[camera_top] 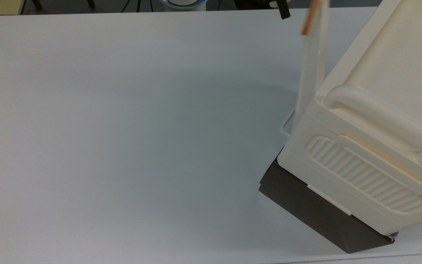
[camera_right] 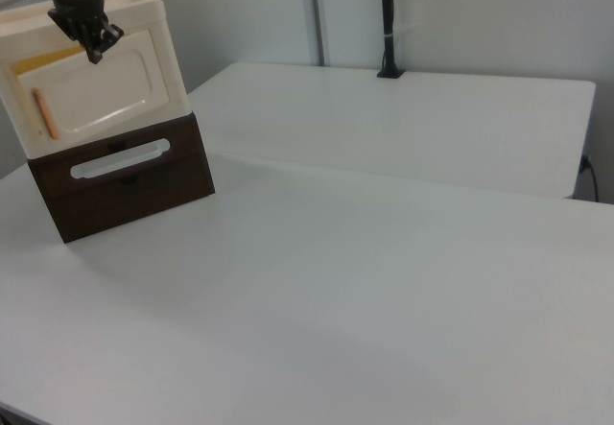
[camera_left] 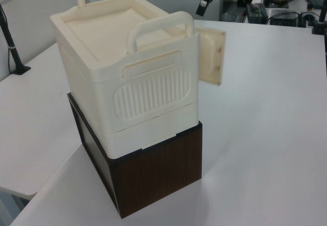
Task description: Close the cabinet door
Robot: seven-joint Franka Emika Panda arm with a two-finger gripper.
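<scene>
The cabinet door (camera_top: pixel 310 69) is a cream panel hinged on the cream cabinet (camera_top: pixel 379 121). In the top view it stands edge-on, pointing toward the far table edge. Its copper-orange handle (camera_top: pixel 308 19) is at the free end. In the left view the cabinet door (camera_left: pixel 210 55) still juts out from the cabinet's far side. In the right view the cabinet door (camera_right: pixel 101 94) stands partly open in front of the cabinet, with the handle (camera_right: pixel 40 114) at the right view's left. My gripper (camera_top: pixel 283 13) (camera_left: pixel 203 6) (camera_right: pixel 94 56) is shut on nothing, a short way off the door and not touching the handle.
The cabinet rests on a dark brown base (camera_top: pixel 317 211) (camera_left: pixel 153 177) with a white slot handle (camera_right: pixel 120 158). Two thick carry handles (camera_left: pixel 161 27) rise from its top. White table (camera_top: pixel 123 139) spreads wide to the top view's left. A black pole (camera_right: pixel 387 22) stands at the back.
</scene>
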